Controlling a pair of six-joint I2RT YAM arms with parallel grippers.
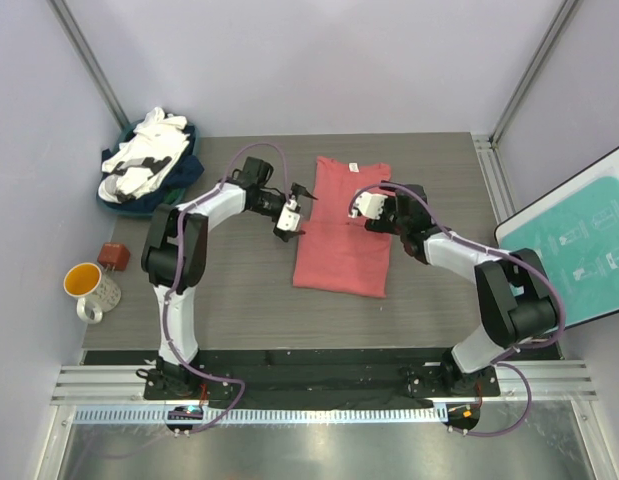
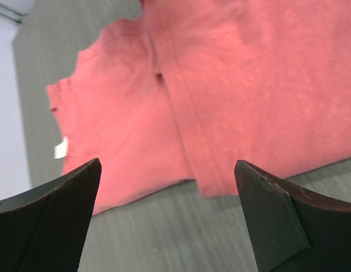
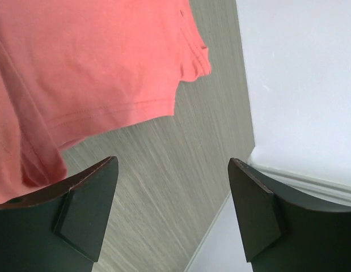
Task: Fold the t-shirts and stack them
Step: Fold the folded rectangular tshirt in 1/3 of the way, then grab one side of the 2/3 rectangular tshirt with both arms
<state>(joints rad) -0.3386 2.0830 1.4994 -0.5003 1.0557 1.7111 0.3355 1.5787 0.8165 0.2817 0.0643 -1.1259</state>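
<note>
A coral-red t-shirt (image 1: pixel 344 225) lies flat mid-table, its sides folded in to a long rectangle with the neck at the far end. My left gripper (image 1: pixel 301 212) hovers open at its left edge with nothing between the fingers. In the left wrist view the t-shirt (image 2: pixel 220 85) and its white neck tag (image 2: pixel 61 148) lie beyond the open left gripper (image 2: pixel 168 164). My right gripper (image 1: pixel 357 210) is open over the shirt's upper right part. In the right wrist view the right gripper (image 3: pixel 173 160) frames bare table, with the shirt's hem (image 3: pixel 96 62) to the left. More white and navy t-shirts (image 1: pixel 149 160) are heaped at the back left.
An orange-lined mug (image 1: pixel 89 288) and a small brown object (image 1: pixel 113 255) sit off the table's left edge. A teal board (image 1: pixel 579 240) leans at the right. The table's back edge meets the white wall.
</note>
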